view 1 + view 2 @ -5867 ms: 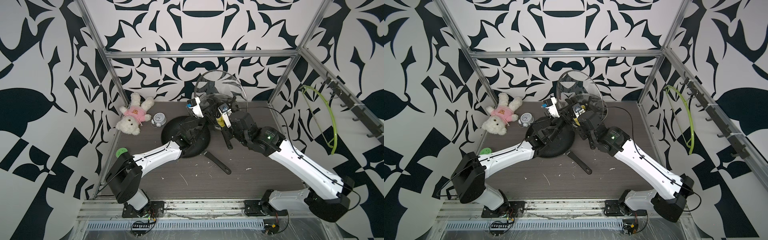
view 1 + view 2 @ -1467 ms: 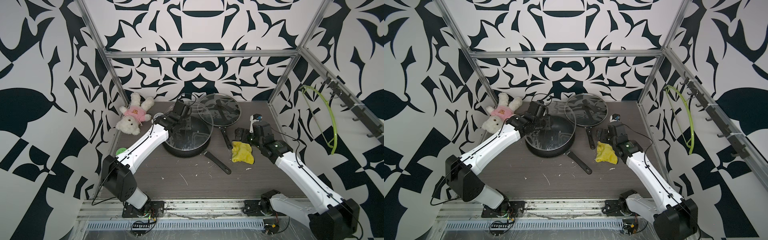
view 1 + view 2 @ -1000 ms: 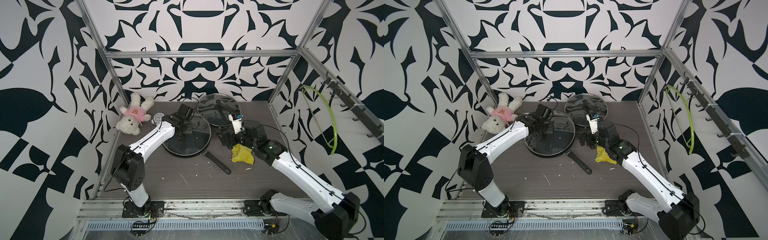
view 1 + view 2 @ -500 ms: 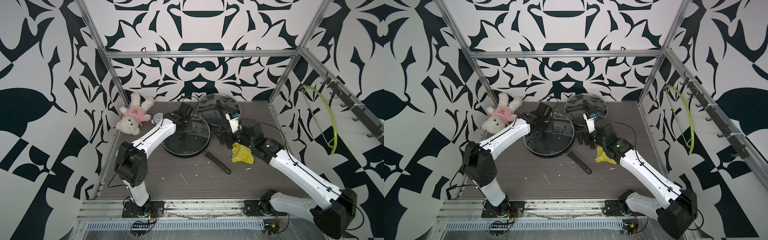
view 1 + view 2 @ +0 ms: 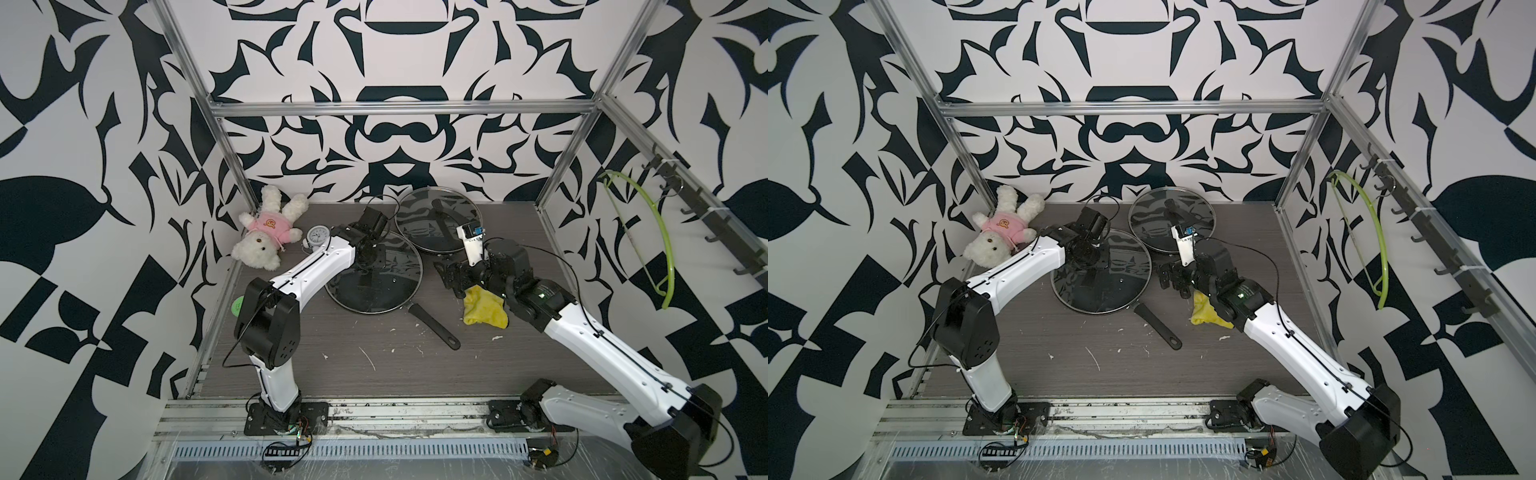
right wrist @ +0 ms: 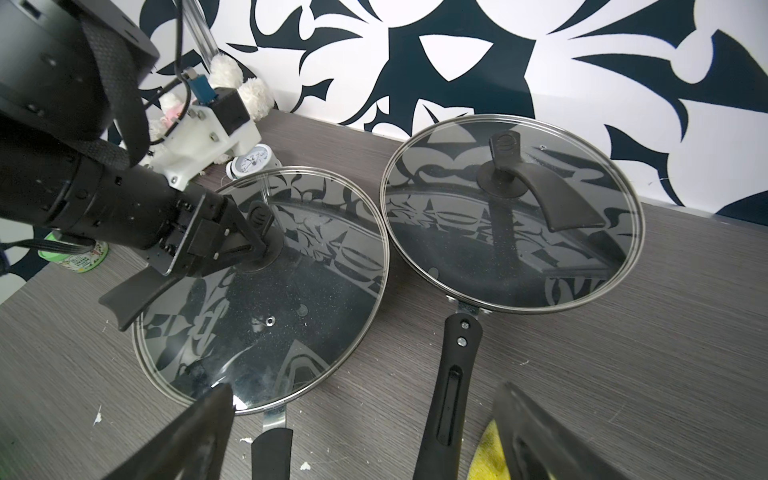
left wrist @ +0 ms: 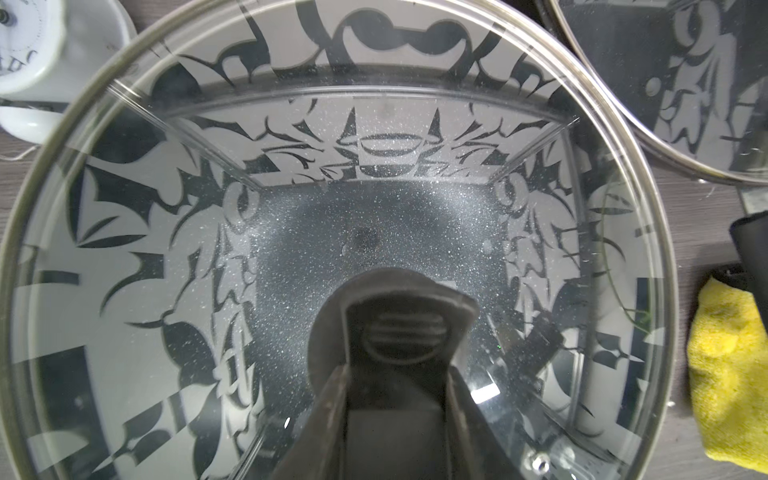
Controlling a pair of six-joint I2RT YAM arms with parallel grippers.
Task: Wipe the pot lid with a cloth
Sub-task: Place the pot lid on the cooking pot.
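Observation:
The pot lid (image 5: 376, 278) (image 5: 1100, 276) is round glass with a steel rim, and it lies on a black frying pan left of centre. My left gripper (image 5: 365, 257) (image 5: 1086, 255) (image 6: 249, 241) is shut on the lid's black handle (image 7: 399, 324). The glass (image 7: 332, 166) fills the left wrist view. The yellow cloth (image 5: 484, 309) (image 5: 1204, 316) (image 7: 727, 374) (image 6: 488, 457) lies crumpled on the table, right of the pan. My right gripper (image 5: 451, 278) (image 5: 1169, 278) (image 6: 363, 392) hangs open and empty just left of the cloth, apart from it.
A second lidded pan (image 5: 438, 226) (image 6: 511, 216) sits at the back, its long handle (image 6: 451, 386) running between my right fingers. The near pan's handle (image 5: 434, 326) points to the front right. A white clock (image 5: 318, 237) and a teddy bear (image 5: 266, 237) lie at the back left.
Several seconds ago the lid was held upright with the cloth at it; now it lies on the pan and the cloth lies loose. In the last second both grippers have barely shifted.

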